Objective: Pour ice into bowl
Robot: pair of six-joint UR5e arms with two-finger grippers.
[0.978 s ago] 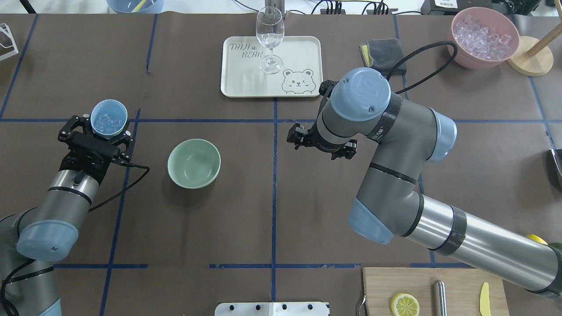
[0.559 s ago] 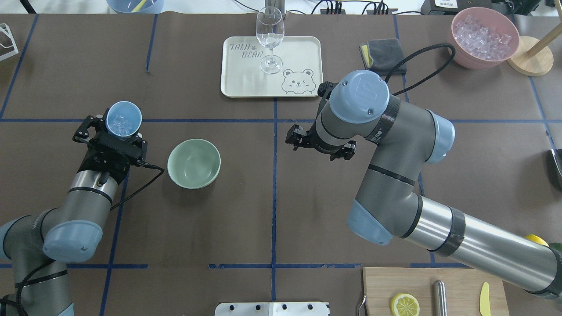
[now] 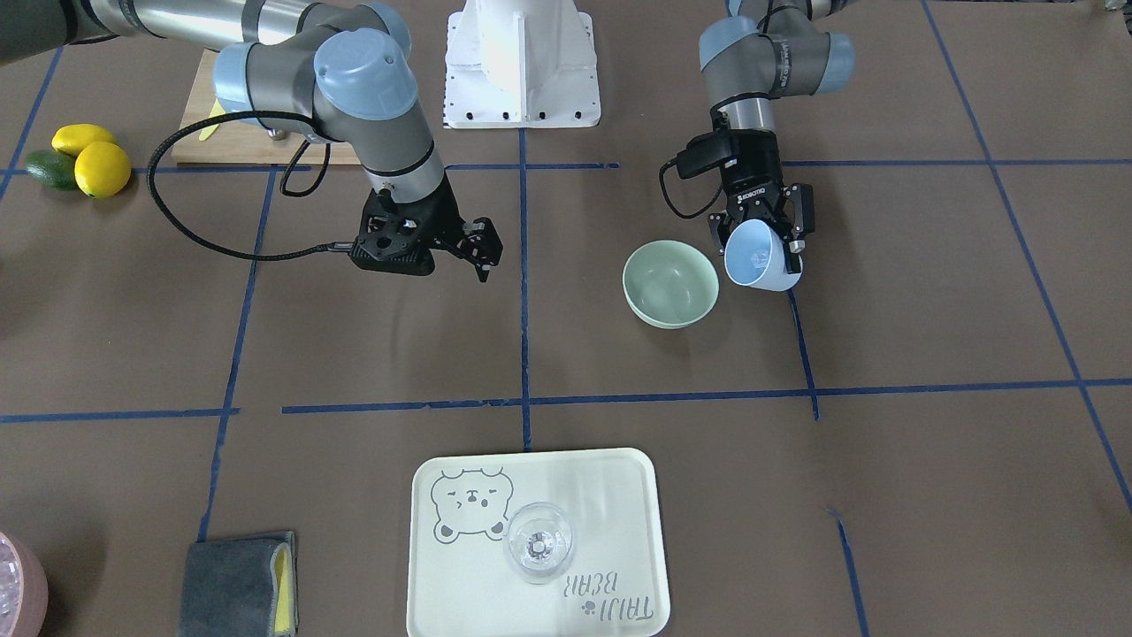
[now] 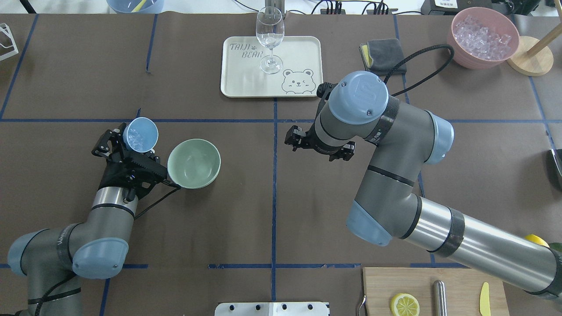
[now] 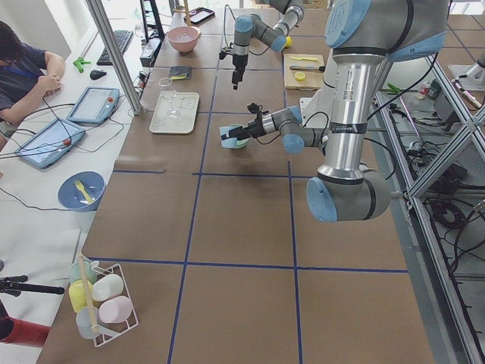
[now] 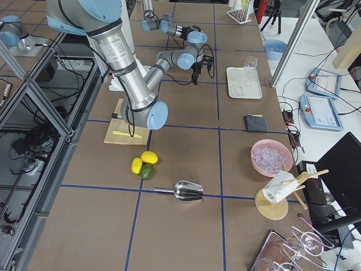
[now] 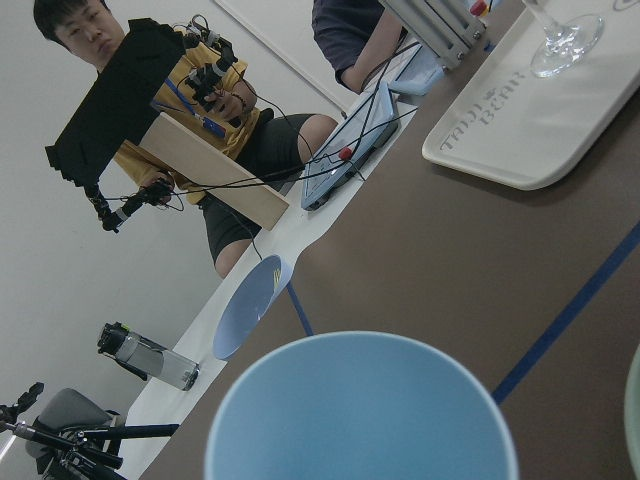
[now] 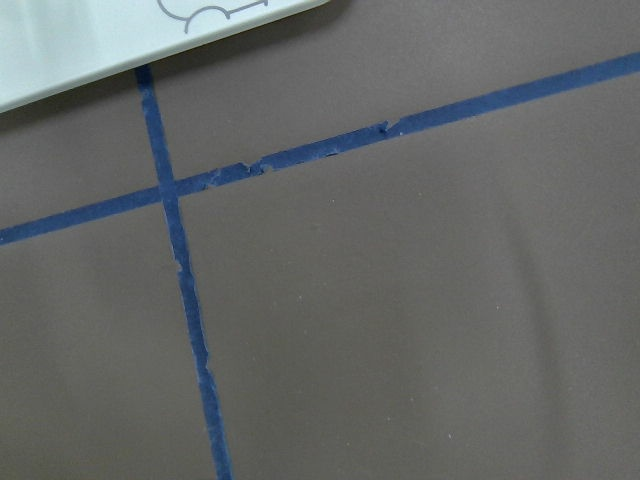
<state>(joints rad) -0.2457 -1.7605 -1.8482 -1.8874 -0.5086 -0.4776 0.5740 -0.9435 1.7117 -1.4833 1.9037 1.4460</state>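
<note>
My left gripper point(image 4: 137, 141) is shut on a light blue cup point(image 4: 140, 135) and holds it above the table, just left of the pale mint-green bowl point(image 4: 194, 163). The cup leans a little toward the bowl. Small clear ice cubes point(image 4: 138, 138) lie inside it. In the front view the cup point(image 3: 762, 257) is right of the bowl point(image 3: 670, 283), which is empty. The left wrist view shows the cup's rim point(image 7: 360, 410). My right gripper point(image 3: 482, 250) is open and empty, hovering over bare table right of the bowl in the overhead view.
A cream tray point(image 4: 246, 74) with a wine glass point(image 4: 269, 35) sits at the far middle. A grey cloth point(image 4: 384, 55) and a pink bowl point(image 4: 456, 41) full of ice are far right. A cutting board point(image 4: 456, 285) with a lemon slice is near right.
My left gripper has carried the blue cup rightward and nearer, from well left of the bowl to beside its rim. The right arm has barely moved.
</note>
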